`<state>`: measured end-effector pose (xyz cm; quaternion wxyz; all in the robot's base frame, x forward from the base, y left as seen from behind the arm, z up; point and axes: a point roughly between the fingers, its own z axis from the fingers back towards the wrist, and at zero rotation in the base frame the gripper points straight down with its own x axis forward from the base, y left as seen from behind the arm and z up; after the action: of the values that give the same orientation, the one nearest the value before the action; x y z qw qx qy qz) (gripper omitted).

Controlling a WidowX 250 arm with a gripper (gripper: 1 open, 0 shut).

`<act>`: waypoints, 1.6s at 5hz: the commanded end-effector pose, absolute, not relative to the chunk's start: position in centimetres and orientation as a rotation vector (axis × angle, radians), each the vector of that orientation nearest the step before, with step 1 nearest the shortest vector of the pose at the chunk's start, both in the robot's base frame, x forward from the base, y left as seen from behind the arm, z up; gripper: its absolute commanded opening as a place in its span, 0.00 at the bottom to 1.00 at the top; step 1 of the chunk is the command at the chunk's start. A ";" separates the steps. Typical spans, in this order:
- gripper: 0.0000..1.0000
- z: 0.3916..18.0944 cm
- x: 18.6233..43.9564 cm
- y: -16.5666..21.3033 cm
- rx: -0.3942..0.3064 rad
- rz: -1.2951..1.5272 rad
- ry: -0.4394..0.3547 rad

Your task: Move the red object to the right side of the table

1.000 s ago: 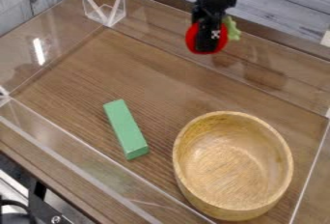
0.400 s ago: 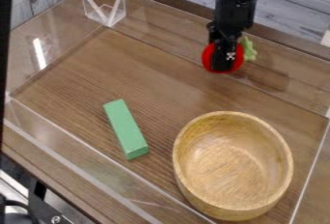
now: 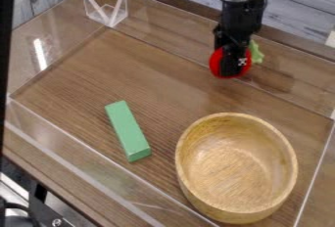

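Wood-grain table (image 3: 78, 79), clear walls. Item: gripper (image 3: 233, 61), pointing down, jaws pinched on the red object (image 3: 230, 65). Change: both now further right and lower than a second ago, at far right, close above the surface. Release likely due next.

Black robot arm dropping vertically from twelve o'clock, wrist straight, hand (image 3: 233, 59) pointing straight down near one o'clock, fingers clamped on the small glossy red strawberry-shaped toy (image 3: 230, 64).
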<state>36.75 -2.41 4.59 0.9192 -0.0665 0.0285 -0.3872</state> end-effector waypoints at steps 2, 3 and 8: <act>0.00 6.3 37.2 -2.5 -0.112 -0.825 0.004; 0.00 6.3 37.2 -2.0 -0.110 -0.827 0.004; 0.00 12.3 35.7 -7.1 -0.030 -0.623 -0.077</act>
<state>35.57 -6.96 9.97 0.9525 -0.0219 -0.0070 -0.3037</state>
